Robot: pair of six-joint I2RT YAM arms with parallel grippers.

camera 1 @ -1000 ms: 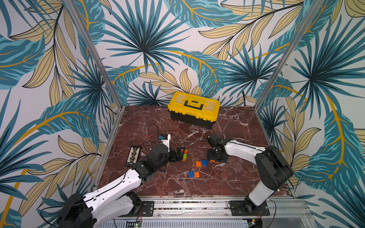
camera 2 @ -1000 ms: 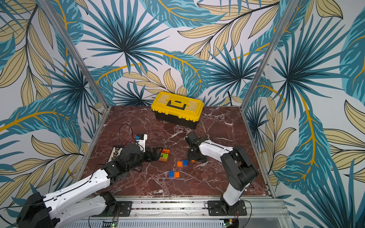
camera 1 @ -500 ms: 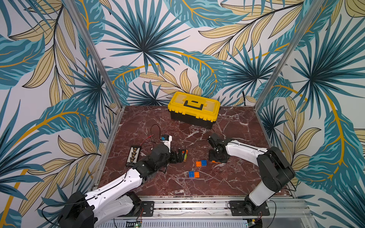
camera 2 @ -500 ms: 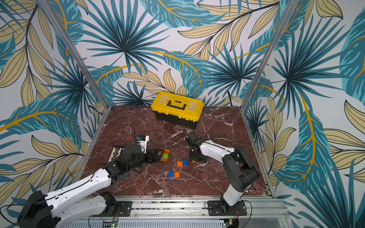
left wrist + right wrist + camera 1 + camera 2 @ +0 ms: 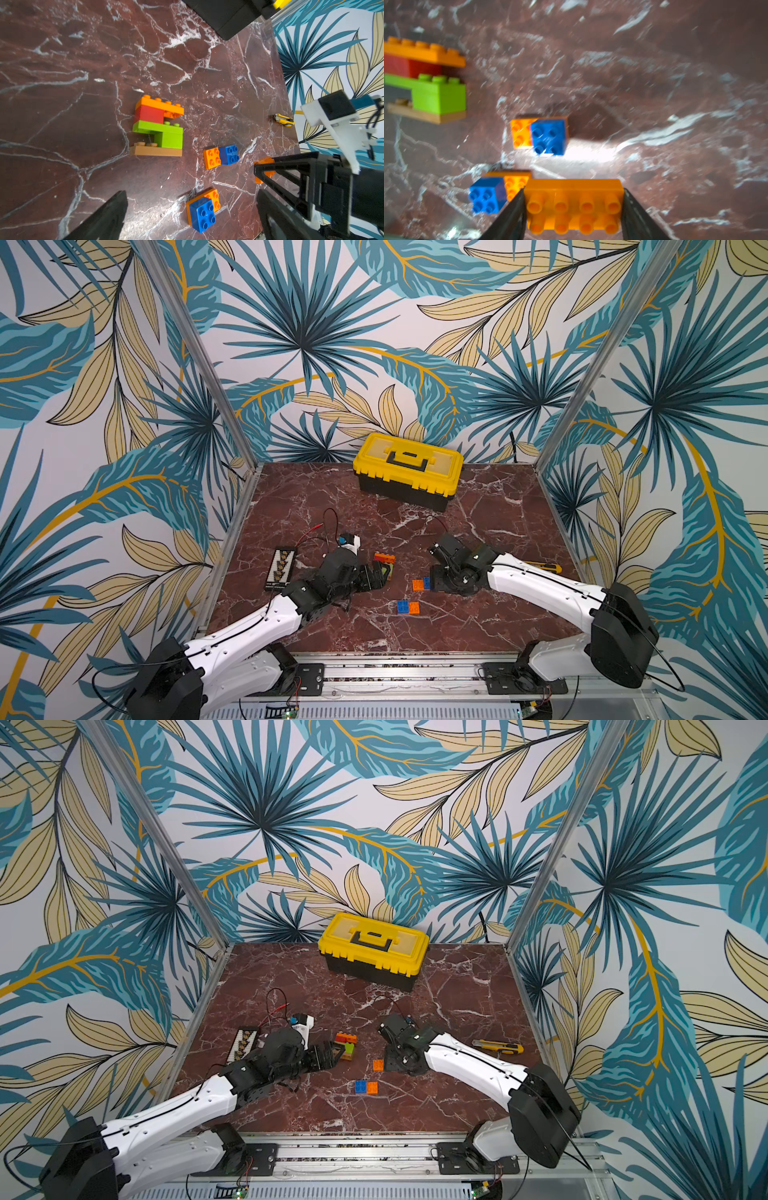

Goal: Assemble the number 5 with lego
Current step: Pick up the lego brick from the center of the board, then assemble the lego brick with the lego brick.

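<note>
Two grippers, mine.

Item: right gripper (image 5: 573, 193), jaws about half closed and clamped on the short ends of one orange oblong studded plastic brick (image 5: 573, 207).

Item: left gripper (image 5: 376, 572), jaws spread to their widest, nothing between them, just beside the stacked figure of orange, red, lime green and tan bricks (image 5: 158, 126).

Held brick: well apart from that figure, on the side away from my left gripper.

Two orange-and-blue brick pairs (image 5: 221, 155) (image 5: 202, 207): near the figure, same side.

Since a second ago: right jaws have narrowed; right arm has lifted the brick and moved sideways, left hand has come down a little; figure sits much as before.
</note>
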